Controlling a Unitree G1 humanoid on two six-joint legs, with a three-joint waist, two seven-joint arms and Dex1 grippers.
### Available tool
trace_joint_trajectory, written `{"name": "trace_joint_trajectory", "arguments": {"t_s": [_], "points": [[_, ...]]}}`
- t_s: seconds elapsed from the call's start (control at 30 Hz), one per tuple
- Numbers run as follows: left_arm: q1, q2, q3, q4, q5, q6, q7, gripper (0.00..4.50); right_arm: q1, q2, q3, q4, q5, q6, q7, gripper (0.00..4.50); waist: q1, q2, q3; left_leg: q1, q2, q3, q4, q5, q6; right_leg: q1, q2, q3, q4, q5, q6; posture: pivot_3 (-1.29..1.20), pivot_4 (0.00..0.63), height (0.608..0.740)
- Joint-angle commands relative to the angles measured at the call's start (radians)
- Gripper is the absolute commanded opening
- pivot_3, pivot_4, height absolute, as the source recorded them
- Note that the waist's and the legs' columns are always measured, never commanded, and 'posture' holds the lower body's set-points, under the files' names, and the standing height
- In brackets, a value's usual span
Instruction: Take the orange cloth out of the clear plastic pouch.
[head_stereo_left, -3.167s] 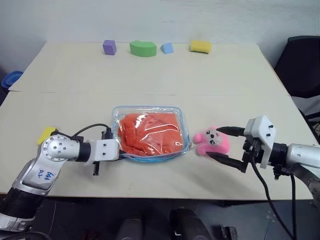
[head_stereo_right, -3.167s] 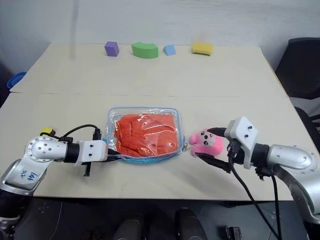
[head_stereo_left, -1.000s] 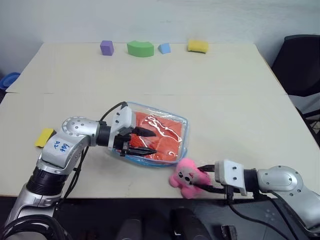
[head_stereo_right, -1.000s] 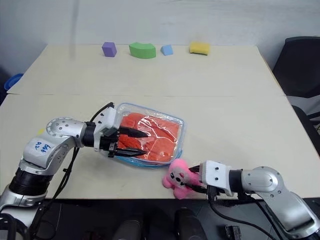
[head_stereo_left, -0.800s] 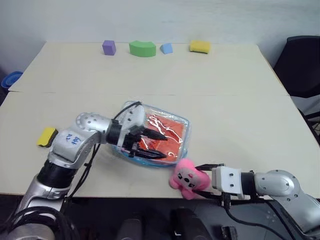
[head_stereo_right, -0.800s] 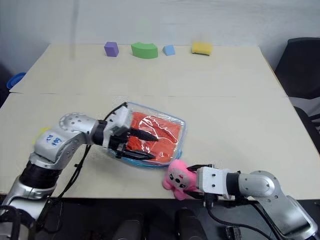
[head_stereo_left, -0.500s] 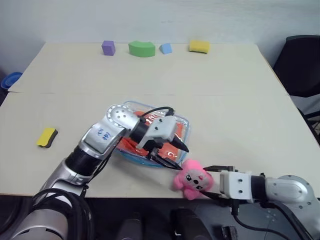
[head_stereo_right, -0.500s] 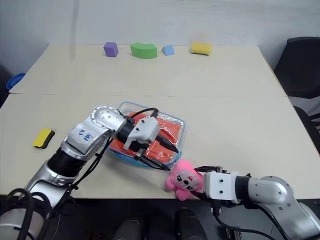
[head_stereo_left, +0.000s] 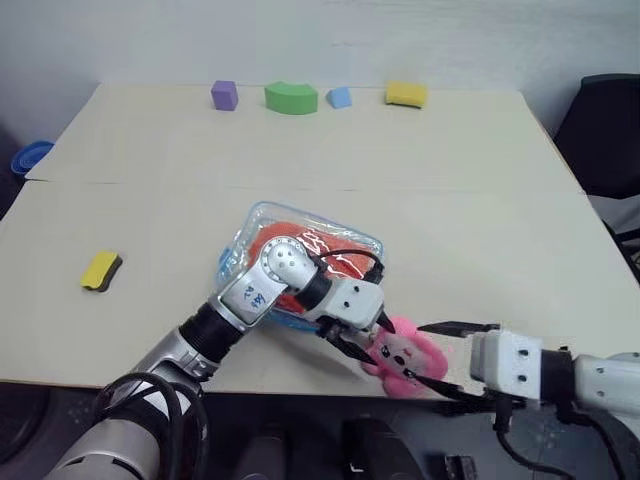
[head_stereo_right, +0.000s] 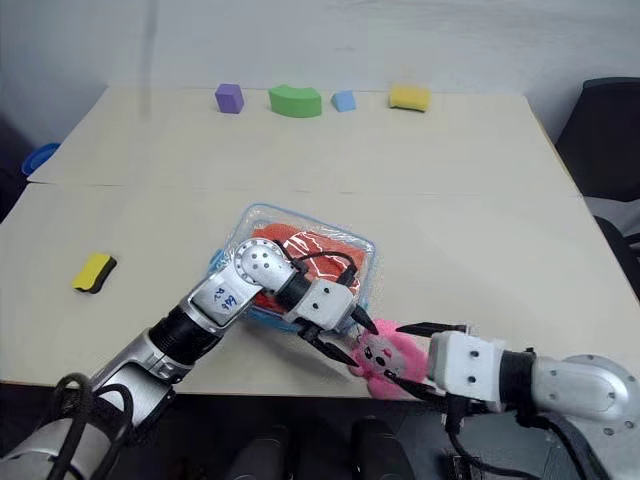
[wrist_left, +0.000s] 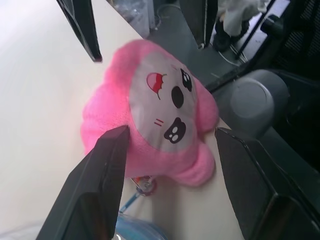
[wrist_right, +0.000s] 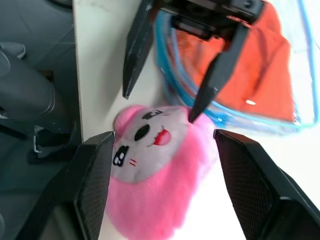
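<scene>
Since a second ago the left gripper (head_stereo_right: 350, 340) has swung across the clear plastic pouch (head_stereo_left: 365, 243) toward the pink plush toy (head_stereo_right: 385, 358) at the table's (head_stereo_left: 480, 190) near edge, and that arm now covers a good chunk of the pouch. Its jaws are spread, nothing in them, tips either side of the toy's near end. Orange cloth (wrist_right: 260, 65) is still inside the pouch. Right gripper (head_stereo_left: 440, 362) has its wide-set fingers around the toy without gripping it, and the toy rests on the table. Can't tell if the zipper's open.
</scene>
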Motion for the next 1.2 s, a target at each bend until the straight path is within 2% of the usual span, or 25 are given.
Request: {"name": "trace_joint_trajectory", "arguments": {"t_s": [0.03, 0.13, 0.27, 0.57, 0.73, 0.9, 1.07, 1.1, 1.2], "points": [[-0.027, 0.000, 0.077, -0.023, -0.046, 0.020, 0.009, 2.91, 0.005, -0.037, -0.171, -0.014, 0.135, 0.100, 0.049, 3.26, -0.001, 0.000, 0.000, 0.000, 0.000, 0.000, 0.000, 0.000, 0.000, 0.000, 0.000, 0.000, 0.000, 0.000, 0.000, 0.00, 0.150, 0.740], [-0.057, -0.013, 0.119, -0.034, -0.091, 0.080, 0.000, 2.91, 0.019, -0.057, -0.246, 0.014, 0.159, 0.135, 0.085, 3.26, 0.001, 0.000, 0.000, 0.000, 0.000, 0.000, 0.000, -0.001, 0.001, 0.000, 0.000, 0.000, 0.000, 0.000, 0.000, 0.00, 0.150, 0.740], [-0.105, -0.043, 0.133, -0.002, -0.093, 0.083, 0.002, 2.91, 0.036, -0.071, -0.279, 0.051, 0.132, 0.133, 0.107, 3.26, 0.002, 0.000, 0.000, 0.000, 0.000, 0.000, 0.000, -0.001, 0.002, 0.000, 0.000, 0.000, 0.000, 0.000, 0.000, 0.00, 0.150, 0.740], [-0.094, -0.129, -0.050, 0.135, 0.104, -0.164, 0.001, 2.91, 0.058, -0.060, -0.318, 0.035, 0.134, 0.152, 0.115, 3.26, 0.003, 0.000, 0.000, 0.000, -0.001, 0.000, 0.000, 0.000, 0.001, 0.000, 0.000, 0.000, 0.000, 0.000, 0.000, 0.00, 0.150, 0.740], [-0.076, -0.128, -0.093, 0.164, 0.134, -0.203, -0.029, 2.91, -0.002, -0.077, -0.236, 0.053, 0.124, 0.135, 0.091, 3.26, -0.004, 0.000, 0.000, 0.001, 0.000, 0.001, 0.000, 0.000, 0.001, 0.000, 0.001, 0.002, 0.000, 0.000, 0.000, 0.00, 0.150, 0.740], [-0.074, -0.127, -0.056, 0.149, 0.089, -0.197, -0.055, 1.78, -0.119, -0.101, -0.102, 0.120, 0.089, 0.103, 0.078, 3.28, -0.001, 0.000, 0.000, 0.001, -0.001, 0.001, 0.000, 0.000, 0.002, 0.000, 0.001, 0.002, 0.001, 0.000, 0.000, 0.00, 0.150, 0.740], [-0.055, -0.139, 0.047, 0.081, -0.009, -0.115, -0.020, 0.21, -0.228, -0.101, 0.038, 0.226, 0.019, 0.040, 0.076, 3.28, -0.001, 0.000, 0.000, 0.001, -0.001, 0.001, 0.000, 0.000, 0.002, 0.000, 0.001, 0.002, 0.001, 0.000, 0.000, 0.00, 0.150, 0.740], [-0.051, -0.145, 0.083, 0.060, -0.029, -0.074, 0.015, 0.03, -0.231, -0.103, 0.053, 0.243, 0.011, 0.029, 0.088, 3.28, -0.001, 0.000, 0.000, 0.000, -0.001, 0.001, 0.000, 0.000, 0.002, -0.001, 0.001, 0.002, 0.001, 0.000, 0.000, 0.00, 0.150, 0.740], [-0.031, -0.136, 0.158, -0.005, -0.066, 0.016, 0.085, 0.03, -0.216, -0.105, 0.076, 0.263, 0.010, 0.017, 0.119, 3.28, 0.001, 0.000, 0.000, 0.000, 0.000, 0.000, 0.000, 0.000, 0.002, -0.001, 0.001, 0.002, 0.001, 0.000, 0.000, 0.00, 0.150, 0.740]]}}
